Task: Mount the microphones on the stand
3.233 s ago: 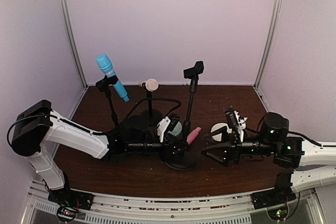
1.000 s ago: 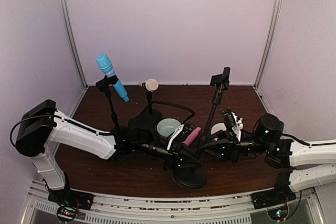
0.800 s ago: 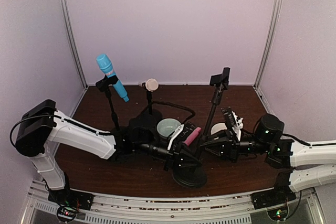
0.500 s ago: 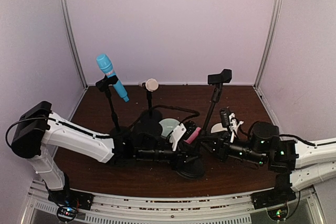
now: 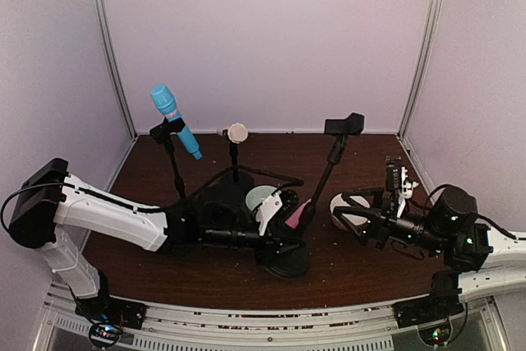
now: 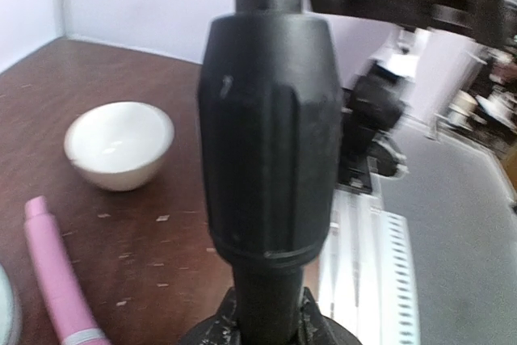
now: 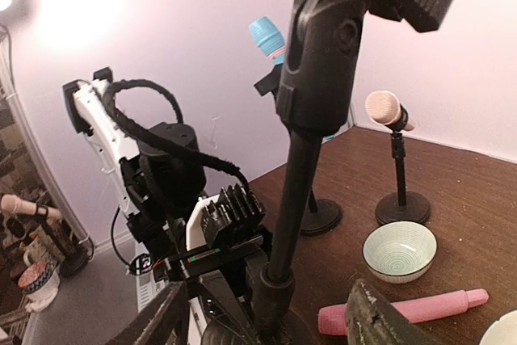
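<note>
The black stand with an empty clip leans right from its round base. My left gripper is shut low on its pole, its fingers just showing. The pink microphone lies on the table beside the pole, also in the wrist views. My right gripper stands open to the right of the stand, its fingers wide apart with the pole beyond them. The sky-blue microphone and the cream microphone sit in other stands at the back.
A green-lined bowl sits behind the left wrist. A white bowl sits right by the right fingers, also seen in the left wrist view. A black cable loops over the table. Booth walls close three sides.
My right gripper has let go of the stand's pole, opened and drawn back to the right. The left gripper has kept its hold and the stand shifted slightly left.
</note>
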{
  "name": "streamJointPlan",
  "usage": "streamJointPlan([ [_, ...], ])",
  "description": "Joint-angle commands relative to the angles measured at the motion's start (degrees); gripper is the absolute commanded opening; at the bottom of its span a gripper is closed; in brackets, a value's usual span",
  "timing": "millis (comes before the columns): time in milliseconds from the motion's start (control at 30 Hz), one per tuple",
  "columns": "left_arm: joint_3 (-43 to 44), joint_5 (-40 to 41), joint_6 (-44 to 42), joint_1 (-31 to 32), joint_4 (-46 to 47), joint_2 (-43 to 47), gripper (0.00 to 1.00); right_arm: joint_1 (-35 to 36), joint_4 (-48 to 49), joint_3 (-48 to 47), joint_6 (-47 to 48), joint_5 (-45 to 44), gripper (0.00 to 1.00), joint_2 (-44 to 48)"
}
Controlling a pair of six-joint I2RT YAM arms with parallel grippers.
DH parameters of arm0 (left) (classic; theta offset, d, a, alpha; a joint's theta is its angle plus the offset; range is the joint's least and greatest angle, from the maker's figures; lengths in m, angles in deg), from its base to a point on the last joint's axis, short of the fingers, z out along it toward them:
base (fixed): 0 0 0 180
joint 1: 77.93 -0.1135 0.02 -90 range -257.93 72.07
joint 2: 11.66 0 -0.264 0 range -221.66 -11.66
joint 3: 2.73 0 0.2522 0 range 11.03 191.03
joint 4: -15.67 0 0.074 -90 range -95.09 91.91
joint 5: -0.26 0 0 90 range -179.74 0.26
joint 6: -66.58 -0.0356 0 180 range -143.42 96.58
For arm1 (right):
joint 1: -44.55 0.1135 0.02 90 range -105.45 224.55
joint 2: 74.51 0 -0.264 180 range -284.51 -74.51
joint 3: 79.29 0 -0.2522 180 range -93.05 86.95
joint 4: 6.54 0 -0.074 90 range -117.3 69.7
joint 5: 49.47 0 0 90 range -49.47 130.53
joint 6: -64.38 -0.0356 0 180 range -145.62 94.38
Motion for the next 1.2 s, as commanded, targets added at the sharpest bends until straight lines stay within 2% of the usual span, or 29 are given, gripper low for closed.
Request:
streamJointPlan([
  [0,1.4,-16.5,-2.1,0.6,8.8,1.9,0.0,-1.1,-1.0,0.8,4.7,11.0,0.68,1.4],
  [200,2.8,-21.4,-0.3,0.6,11.2,0.2,0.0,-1.3,1.9,0.2,4.4,14.2,0.68,-1.9],
  [400,4.0,-21.6,-0.4,0.7,8.9,-0.3,0.0,-1.3,4.8,-1.1,3.3,19.4,0.61,-6.1],
  [667,4.6,-20.8,-0.7,0.8,6.6,-0.6,0.0,-1.3,7.9,-0.8,2.4,20.8,0.52,-6.5],
  [1033,5.2,-18.9,-0.8,0.9,6.0,-0.8,0.0,-1.3,8.7,-1.2,1.8,21.7,0.33,-8.7],
  [1167,5.4,-14.6,-1.2,0.9,4.1,-0.5,0.0,-1.3,7.6,-1.3,1.6,19.0,0.19,-9.0],
])
